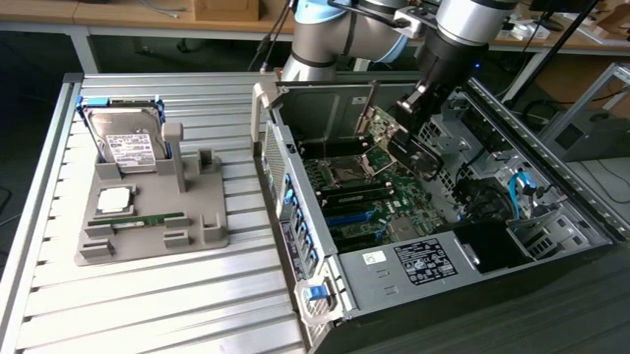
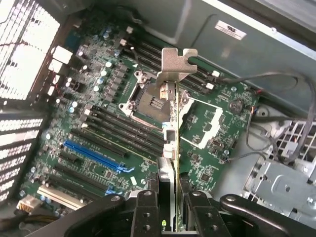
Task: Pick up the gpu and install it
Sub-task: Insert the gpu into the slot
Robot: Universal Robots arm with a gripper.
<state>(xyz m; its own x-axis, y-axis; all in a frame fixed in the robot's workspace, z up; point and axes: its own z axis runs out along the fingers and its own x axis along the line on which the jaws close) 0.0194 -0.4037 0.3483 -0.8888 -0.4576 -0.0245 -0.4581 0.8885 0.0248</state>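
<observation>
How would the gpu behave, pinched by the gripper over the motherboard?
Probably stiff: the gpu stands straight, edge-on, from the gripper. Likely light, being so thin. Gripped near its middle, it might pivot if its metal bracket catches something.

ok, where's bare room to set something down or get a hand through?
Free: bare slats of the table on the near side of the grey fixture, and the narrow strip between fixture and open case. Crowded: inside the case, where the jaws hold the gpu over the motherboard.
</observation>
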